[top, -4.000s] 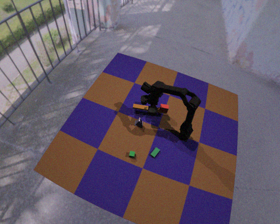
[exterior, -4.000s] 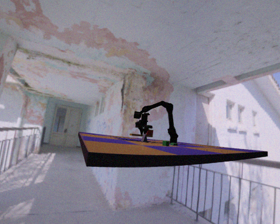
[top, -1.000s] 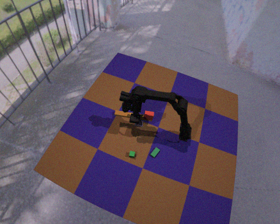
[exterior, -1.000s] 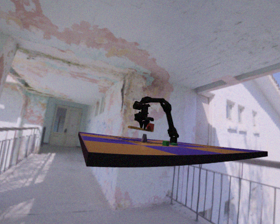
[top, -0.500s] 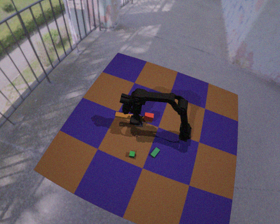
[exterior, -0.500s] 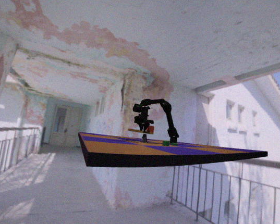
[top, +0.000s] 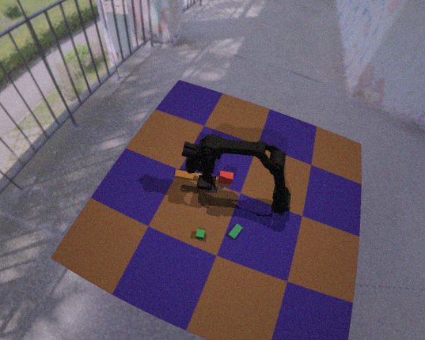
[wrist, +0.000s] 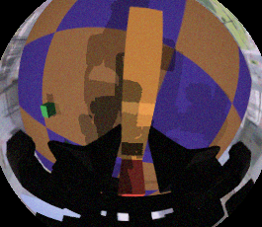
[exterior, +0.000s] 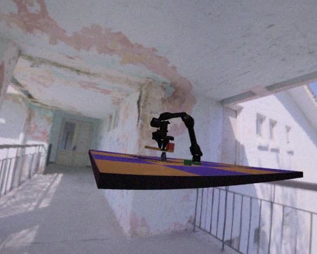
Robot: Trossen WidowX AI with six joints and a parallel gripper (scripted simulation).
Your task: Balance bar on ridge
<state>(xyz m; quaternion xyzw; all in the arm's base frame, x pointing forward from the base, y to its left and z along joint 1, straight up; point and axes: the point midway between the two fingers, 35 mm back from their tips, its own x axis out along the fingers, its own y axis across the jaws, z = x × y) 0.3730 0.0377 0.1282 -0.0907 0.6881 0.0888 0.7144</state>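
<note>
The orange bar [top: 186, 175] [exterior: 152, 147] [wrist: 143, 59] carries a red block [top: 225, 177] [exterior: 170, 146] [wrist: 131, 177] at the end nearer the arm's base. My gripper [exterior: 163, 149] [wrist: 134, 128] is shut on the bar, between its long free part and the red block, and holds it above the table. The small grey ridge [exterior: 163, 157] stands on the table right below the fingers. In the exterior view the bar is just above the ridge's top; I cannot tell whether they touch. The ridge is hidden in the wrist view and mostly covered by the gripper in the top view.
A green cube [top: 200, 233] [exterior: 188, 162] [wrist: 47, 110] and a flat green block [top: 235, 231] [exterior: 196, 163] lie on the checkered table [top: 163, 269] [exterior: 136, 170], off to one side of the ridge. The arm's base stands beyond the red end of the bar.
</note>
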